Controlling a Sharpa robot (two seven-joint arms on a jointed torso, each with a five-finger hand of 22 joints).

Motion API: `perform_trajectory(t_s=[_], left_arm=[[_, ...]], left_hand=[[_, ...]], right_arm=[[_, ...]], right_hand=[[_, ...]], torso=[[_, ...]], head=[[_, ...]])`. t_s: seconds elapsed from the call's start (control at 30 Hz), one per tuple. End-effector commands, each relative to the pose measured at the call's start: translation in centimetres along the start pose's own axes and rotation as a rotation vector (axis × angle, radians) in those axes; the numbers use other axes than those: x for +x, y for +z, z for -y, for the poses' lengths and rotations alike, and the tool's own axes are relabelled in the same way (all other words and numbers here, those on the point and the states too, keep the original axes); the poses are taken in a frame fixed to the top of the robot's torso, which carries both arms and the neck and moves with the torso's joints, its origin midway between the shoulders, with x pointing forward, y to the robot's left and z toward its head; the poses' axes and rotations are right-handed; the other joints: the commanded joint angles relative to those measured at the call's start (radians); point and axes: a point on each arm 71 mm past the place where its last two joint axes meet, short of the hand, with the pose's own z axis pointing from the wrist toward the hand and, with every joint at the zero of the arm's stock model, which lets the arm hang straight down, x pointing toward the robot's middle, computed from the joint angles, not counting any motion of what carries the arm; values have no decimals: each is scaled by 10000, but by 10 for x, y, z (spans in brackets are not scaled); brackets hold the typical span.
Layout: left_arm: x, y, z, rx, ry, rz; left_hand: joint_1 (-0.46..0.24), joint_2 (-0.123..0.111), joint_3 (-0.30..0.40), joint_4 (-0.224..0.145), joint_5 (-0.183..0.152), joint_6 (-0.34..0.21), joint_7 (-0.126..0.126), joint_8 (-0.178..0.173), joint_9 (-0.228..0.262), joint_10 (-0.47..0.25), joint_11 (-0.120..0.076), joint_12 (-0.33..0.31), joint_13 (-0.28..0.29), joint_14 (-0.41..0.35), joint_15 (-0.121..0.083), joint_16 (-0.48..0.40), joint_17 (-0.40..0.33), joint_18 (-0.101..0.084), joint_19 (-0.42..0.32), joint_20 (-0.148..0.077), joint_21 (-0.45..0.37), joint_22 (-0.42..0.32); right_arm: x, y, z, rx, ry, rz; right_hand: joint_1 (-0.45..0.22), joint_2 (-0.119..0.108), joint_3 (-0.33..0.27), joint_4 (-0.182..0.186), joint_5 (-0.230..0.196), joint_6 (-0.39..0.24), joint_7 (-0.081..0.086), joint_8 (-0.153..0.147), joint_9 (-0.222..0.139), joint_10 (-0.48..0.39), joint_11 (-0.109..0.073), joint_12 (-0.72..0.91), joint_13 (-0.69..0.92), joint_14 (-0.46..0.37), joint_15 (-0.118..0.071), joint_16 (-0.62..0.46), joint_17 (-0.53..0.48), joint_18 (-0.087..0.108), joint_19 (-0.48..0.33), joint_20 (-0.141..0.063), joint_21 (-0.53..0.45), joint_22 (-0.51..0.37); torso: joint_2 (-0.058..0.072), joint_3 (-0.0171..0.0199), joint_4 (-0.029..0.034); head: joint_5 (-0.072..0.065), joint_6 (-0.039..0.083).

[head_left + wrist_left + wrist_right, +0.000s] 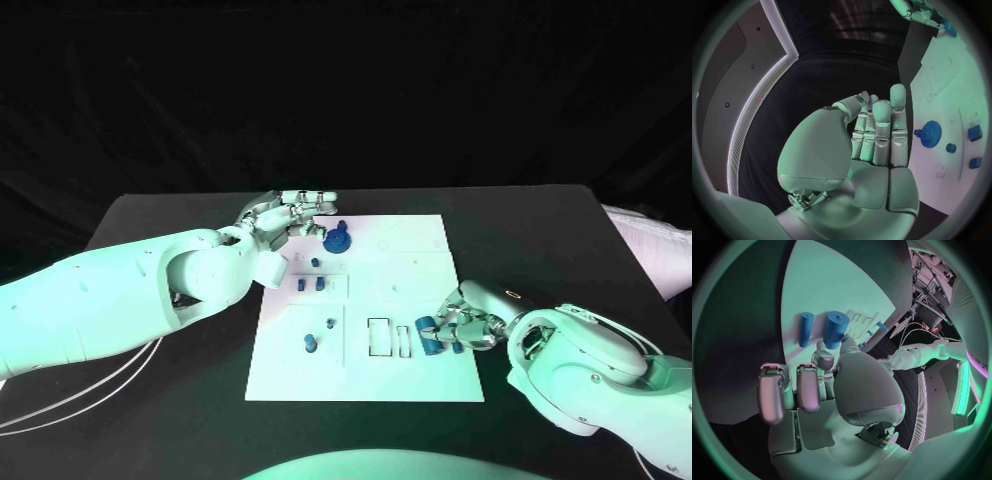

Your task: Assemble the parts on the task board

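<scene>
Right hand [464, 328] low at the task board's [397, 250] near right edge, fingers curled beside the blue cylinders [834, 329], grip unclear, likely a pick-up under way; left hand [293, 211] empty, fingers straight, beside the blue gear [338, 240]; next needs firm closure

The left hand [870, 145] is raised with its fingers [898, 120] straight, close together and holding nothing, the thumb bent across beside them over the dark counter [811, 85]. Beside it lies the white task board [954, 85], carrying a blue gear-shaped part [931, 134], a small round blue part [951, 148] and two blue blocks [974, 133]. At the far end of the board the other hand [920, 12] sits beside a blue piece [948, 27].
</scene>
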Motion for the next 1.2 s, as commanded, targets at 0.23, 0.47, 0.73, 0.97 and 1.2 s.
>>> perform_trajectory(t_s=[0.23, 0.47, 0.73, 0.97, 1.2], left_arm=[[2, -1, 0, -93, -161, -188], [1, -2, 0, -139, -83, -226], [2, -2, 0, -177, 106, -319], [2, -2, -1, -214, 163, -353], [2, -3, -1, -272, 248, -416]], left_hand=[[-86, 42, -48, 12, 38, -64, 23, 67, -7, -45, 12, 47, 1, -69, 25, 28, -6, 191, 8, 52, -44, -20], [-103, 44, -59, 23, 37, -70, 27, 69, -8, -57, 17, 53, 0, -77, 27, 21, -26, 190, 9, 54, -51, -25], [-112, 45, -65, 28, 36, -73, 28, 71, -8, -64, 19, 56, -1, -76, 29, 26, -20, 190, 9, 55, -54, -28], [-108, 70, -61, 32, 42, -65, 19, 84, -5, -75, 13, 70, -2, -79, 29, 30, -25, 190, 11, 56, -64, -36], [-100, 67, -63, 23, 43, -72, 22, 86, -6, -88, 14, 75, -4, -86, 27, 26, -41, 192, 12, 55, -70, -40]], right_arm=[[12, 5, -1, 91, -748, -724], [13, 6, -3, 29, -467, -420], [7, 4, -5, -39, 418, 574], [-2, -4, -16, -276, 1610, 1334], [-2, -6, -24, -386, 2179, 1048]], right_hand=[[-60, 135, -107, -7, -77, -66, 4, 92, 58, 31, 9, 74, 85, 519, 86, -35, -53, -106, -41, 21, -27, 1053], [121, 188, -136, -48, 47, 28, -40, 208, 178, 98, -28, 261, 334, 519, 60, -33, -27, -113, -25, 7, -13, 1085], [443, 457, -79, -59, 595, 267, -170, 447, 470, 397, -147, 760, 911, 549, -37, 27, 106, -141, 58, -74, 58, 1201], [419, 527, -159, 6, 1020, 263, -200, 511, 658, 304, -181, 487, 737, 537, -74, -11, 55, -136, 42, -124, 44, 1183], [285, 547, -235, 13, 1038, 251, -201, 519, 714, 264, -179, 363, 651, 537, -70, -10, 70, -141, 52, -124, 52, 1197]], torso=[[-19, -18, 24], [-46, -4, 26], [-53, -9, 55], [-43, 5, 55], [-50, -13, 74]], head=[[-2, -61], [-72, -44], [-94, -30], [-101, -1], [-78, -40]])
